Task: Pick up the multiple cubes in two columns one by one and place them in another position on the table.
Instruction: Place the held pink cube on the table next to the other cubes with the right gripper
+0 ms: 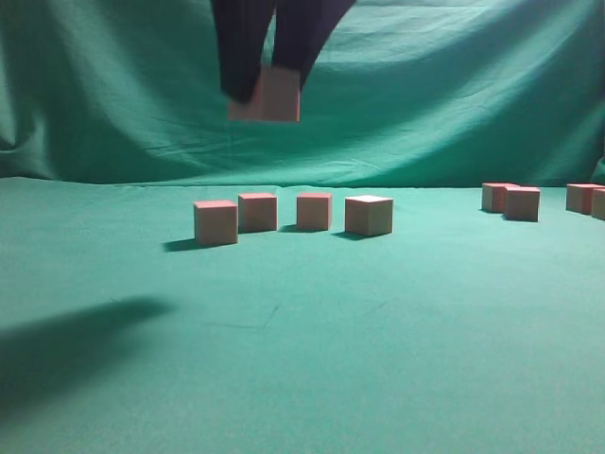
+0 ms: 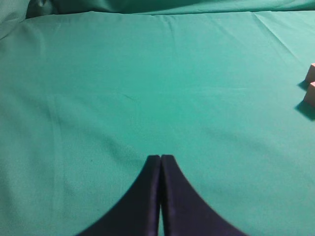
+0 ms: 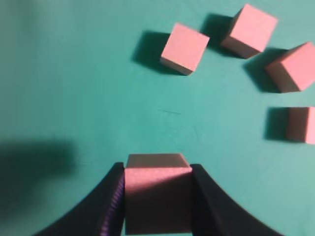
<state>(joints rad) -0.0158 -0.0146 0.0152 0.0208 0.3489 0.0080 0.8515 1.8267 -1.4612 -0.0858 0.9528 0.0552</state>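
Right gripper (image 1: 269, 95) clamps one cube (image 1: 280, 95) high above the table (image 1: 302, 378); four cubes (image 1: 293, 214) form a loose row below at 6 o'clock, apparently already placed. At 3 o'clock, at least four more cubes (image 1: 544, 200) appear to await transfer. Left gripper (image 2: 161, 158) rests closed, empty

My right gripper (image 1: 267, 90) hangs at the top centre of the exterior view, fingers pointing down, clamped on either side of one cube (image 1: 274, 95) held clear of the table. My left gripper (image 2: 160, 158) sits bottom centre of its wrist view, fingertips pressed together.
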